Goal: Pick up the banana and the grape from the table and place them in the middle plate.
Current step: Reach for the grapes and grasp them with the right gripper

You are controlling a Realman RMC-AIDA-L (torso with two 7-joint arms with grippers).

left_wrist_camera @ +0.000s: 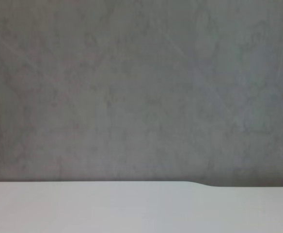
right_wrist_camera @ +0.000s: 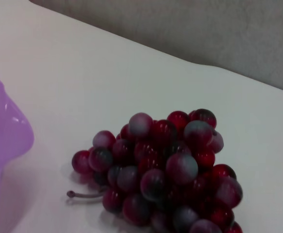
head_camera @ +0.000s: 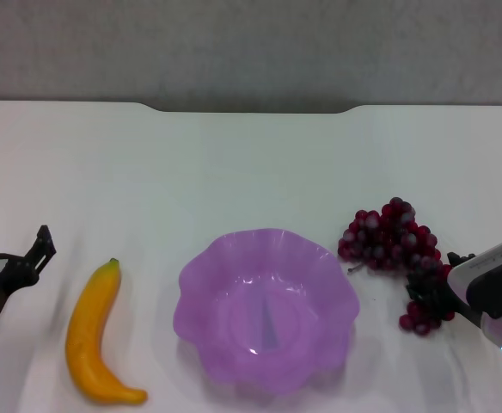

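The banana [head_camera: 96, 331] lies on the white table [head_camera: 251, 163], left of the purple scalloped middle plate [head_camera: 266, 308], which holds nothing. The grape bunch [head_camera: 394, 243] lies right of the plate and takes up the lower middle of the right wrist view [right_wrist_camera: 165, 170], beside the plate's rim [right_wrist_camera: 6, 141]. My left gripper [head_camera: 15, 249] is open at the left edge, just left of the banana and apart from it. My right gripper [head_camera: 457, 280] is at the right edge, right against the near part of the bunch.
The table's notched far edge [head_camera: 251, 109] meets a grey wall; both also show in the left wrist view [left_wrist_camera: 195, 183]. Bare tabletop lies behind the plate.
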